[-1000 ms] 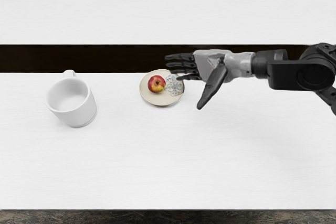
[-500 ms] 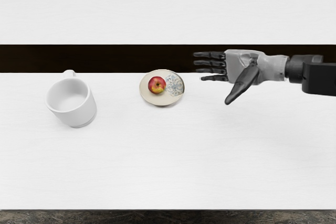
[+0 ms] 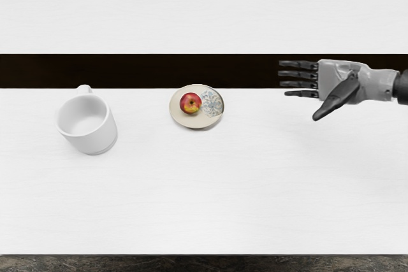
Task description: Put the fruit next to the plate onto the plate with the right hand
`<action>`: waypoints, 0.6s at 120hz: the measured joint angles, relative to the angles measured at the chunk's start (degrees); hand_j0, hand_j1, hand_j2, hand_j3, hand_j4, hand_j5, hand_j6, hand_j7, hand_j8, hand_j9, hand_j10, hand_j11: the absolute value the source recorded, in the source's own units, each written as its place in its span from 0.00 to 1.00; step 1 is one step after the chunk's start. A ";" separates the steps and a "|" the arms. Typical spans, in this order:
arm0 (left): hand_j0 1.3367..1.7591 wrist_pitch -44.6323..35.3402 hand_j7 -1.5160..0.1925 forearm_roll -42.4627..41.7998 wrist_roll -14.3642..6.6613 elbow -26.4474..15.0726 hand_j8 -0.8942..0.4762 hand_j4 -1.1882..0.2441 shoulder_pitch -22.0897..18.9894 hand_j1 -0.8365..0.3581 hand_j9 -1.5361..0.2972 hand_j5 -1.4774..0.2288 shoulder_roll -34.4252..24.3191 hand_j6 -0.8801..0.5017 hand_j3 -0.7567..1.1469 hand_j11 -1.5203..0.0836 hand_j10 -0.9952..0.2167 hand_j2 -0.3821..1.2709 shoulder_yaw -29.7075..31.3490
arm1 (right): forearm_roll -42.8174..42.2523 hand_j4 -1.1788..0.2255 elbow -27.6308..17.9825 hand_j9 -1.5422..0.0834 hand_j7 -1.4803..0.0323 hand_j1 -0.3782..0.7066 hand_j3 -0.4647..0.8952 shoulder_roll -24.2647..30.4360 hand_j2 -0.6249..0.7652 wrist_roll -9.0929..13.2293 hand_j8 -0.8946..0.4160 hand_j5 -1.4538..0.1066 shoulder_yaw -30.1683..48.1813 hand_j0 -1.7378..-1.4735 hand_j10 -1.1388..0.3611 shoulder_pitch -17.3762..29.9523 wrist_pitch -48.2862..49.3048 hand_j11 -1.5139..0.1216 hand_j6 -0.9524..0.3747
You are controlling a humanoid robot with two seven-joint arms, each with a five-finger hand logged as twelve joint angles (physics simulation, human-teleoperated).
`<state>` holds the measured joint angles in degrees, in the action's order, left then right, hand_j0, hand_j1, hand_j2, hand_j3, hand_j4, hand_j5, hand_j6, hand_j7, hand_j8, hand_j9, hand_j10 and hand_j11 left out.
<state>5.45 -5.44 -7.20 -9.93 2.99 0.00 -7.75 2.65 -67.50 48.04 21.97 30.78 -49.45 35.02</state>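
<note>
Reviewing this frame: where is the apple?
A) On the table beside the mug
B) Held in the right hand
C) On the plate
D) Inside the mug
C: the apple sits on the plate, and the right hand is open, holds nothing and is well off to the plate's right.

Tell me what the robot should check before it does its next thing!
1. Apple on the plate: ok, it sits on the plate's left part.
2. Right hand empty: ok, fingers spread, holding nothing.
3. Hand clear of the plate: ok, it is off to the plate's right, not touching.
4. Mug out of the way: ok, it stands apart, left of the plate.
5. Left arm safe: cannot tell, it is out of view.
</note>
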 joint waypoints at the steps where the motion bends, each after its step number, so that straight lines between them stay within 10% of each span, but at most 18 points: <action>1: 0.76 0.00 0.89 0.00 0.00 0.00 0.65 0.83 0.00 0.99 0.84 0.87 0.00 0.64 0.40 0.95 0.82 0.23 0.00 | 0.11 0.84 0.00 0.95 0.98 0.03 0.34 0.16 0.45 0.00 0.68 0.93 0.00 0.30 0.76 0.02 0.00 0.93 0.72; 72: 0.76 0.00 0.89 0.00 0.00 0.00 0.65 0.83 0.00 0.99 0.84 0.87 0.00 0.64 0.40 0.95 0.82 0.23 0.00 | 2.30 0.84 0.04 0.95 0.98 0.03 0.34 5.20 0.45 -0.08 0.68 0.93 -0.36 0.30 0.76 1.50 0.01 0.93 0.72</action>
<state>5.45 -5.44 -7.20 -9.93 2.99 0.00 -7.75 4.95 -67.46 53.24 21.89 30.42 -47.95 35.03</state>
